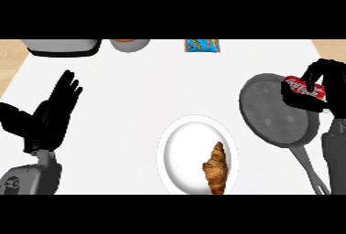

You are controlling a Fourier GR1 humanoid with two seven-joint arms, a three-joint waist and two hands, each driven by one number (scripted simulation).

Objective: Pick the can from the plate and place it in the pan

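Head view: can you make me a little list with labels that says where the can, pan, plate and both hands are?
can: red can, held by the right hand over the pan's right edge
pan: grey pan, right side of the counter, handle toward the view's lower edge
plate: white plate, centre, with a croissant on its right part
right hand: curled round the can
left hand: open, resting at the view's left
far edge: blue packet, a bowl
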